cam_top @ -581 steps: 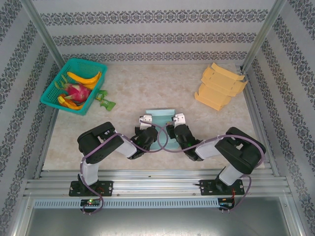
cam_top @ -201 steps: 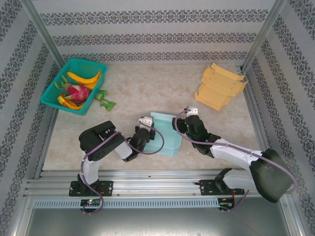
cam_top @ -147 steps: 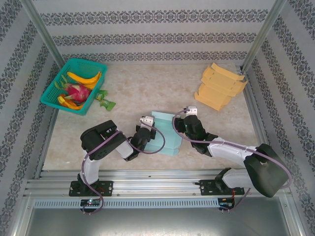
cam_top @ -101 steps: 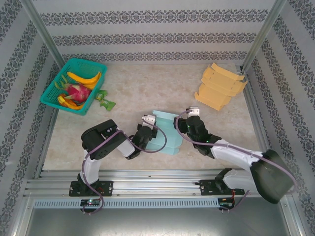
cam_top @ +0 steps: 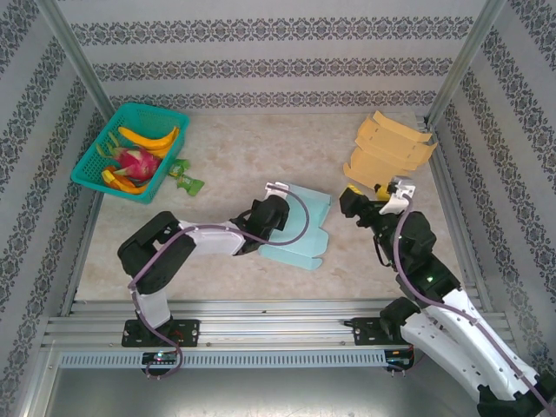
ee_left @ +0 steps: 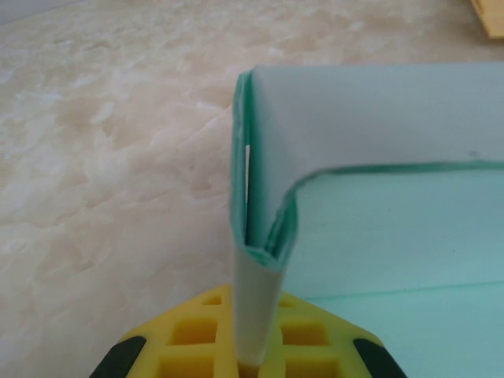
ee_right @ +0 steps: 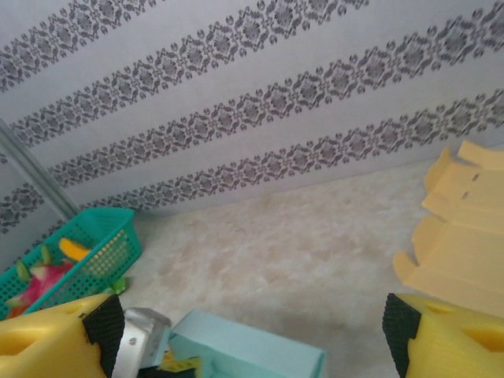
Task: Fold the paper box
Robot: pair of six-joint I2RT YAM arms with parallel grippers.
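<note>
- Teal basket [cam_top: 95, 143] of fruit [cam_top: 137, 161] sits at the upper left of the top view.
- Left gripper [ee_left: 253, 346], at centre, is pinched tight on a folded wall of the pale green paper box [cam_top: 300, 230].
- Right gripper [ee_right: 248, 323], right of the box, holds its 2 fingers [ee_right: 47, 346] wide apart, empty.
- Yellow cardboard stack [cam_top: 387, 152] lies upper right.

Left jaws clamped on teal paper box [cam_top: 306, 247], right jaws well apart

Damask-striped walls [cam_top: 278, 65], beige marbled tabletop [cam_top: 252, 148], metal corner posts [cam_top: 78, 61]; lighting apparently even.
</note>
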